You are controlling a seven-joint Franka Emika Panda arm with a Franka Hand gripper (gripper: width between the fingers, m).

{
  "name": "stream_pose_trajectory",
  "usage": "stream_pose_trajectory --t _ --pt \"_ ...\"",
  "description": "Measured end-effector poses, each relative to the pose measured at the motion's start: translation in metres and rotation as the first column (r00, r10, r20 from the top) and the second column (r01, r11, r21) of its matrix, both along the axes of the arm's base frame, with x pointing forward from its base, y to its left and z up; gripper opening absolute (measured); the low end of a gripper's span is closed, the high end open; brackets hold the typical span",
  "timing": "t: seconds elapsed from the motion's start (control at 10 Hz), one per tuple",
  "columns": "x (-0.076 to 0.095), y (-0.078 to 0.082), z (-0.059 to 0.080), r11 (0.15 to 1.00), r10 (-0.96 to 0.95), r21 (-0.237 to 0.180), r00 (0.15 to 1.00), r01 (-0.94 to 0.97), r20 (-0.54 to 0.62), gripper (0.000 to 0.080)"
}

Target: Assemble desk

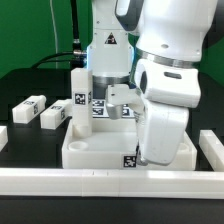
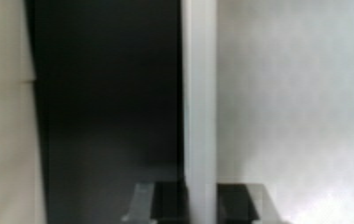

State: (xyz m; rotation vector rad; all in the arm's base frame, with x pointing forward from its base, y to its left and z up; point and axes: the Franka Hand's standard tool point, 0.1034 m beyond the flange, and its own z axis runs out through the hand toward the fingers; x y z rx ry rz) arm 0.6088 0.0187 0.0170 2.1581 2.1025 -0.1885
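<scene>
The white desk top (image 1: 100,148) lies flat with its raised rim up. One leg block (image 1: 78,92) stands upright at its far corner on the exterior view's left. Two more leg blocks (image 1: 27,106) (image 1: 56,116) lie loose on the black table to the exterior view's left. My gripper (image 1: 121,100) reaches down at the top's near rim, partly hidden by the arm. In the wrist view the gripper (image 2: 200,206) is shut on a thin white edge (image 2: 200,100), which looks like the desk top's rim. A dark fingertip (image 2: 163,206) shows on each side of it.
Low white border rails run along the front (image 1: 100,182) and on the exterior view's right (image 1: 211,148) and left (image 1: 3,136). The arm's bulky white body (image 1: 165,110) hangs over the desk top's right half. Cables hang behind.
</scene>
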Motion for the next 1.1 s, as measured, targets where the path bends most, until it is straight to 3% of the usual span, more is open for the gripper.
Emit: stream_pose_trajectory --t 0.5,0.8,0.9,1.0,1.1 --pt "0.016 0.023 0.006 0.999 -0.043 0.012 0.999 0.043 0.016 0.0063" --pt "0.020 0.024 0.008 0.999 -0.050 0.013 0.998 0.049 0.025 0.0069" --pt "0.021 0.023 0.011 0.999 -0.050 0.013 0.998 0.050 0.027 0.0250" --pt "0.022 0.023 0.019 0.999 -0.054 0.012 0.998 0.053 0.025 0.0250" --pt "0.024 0.021 0.031 0.998 -0.058 0.011 0.998 0.058 0.028 0.0452"
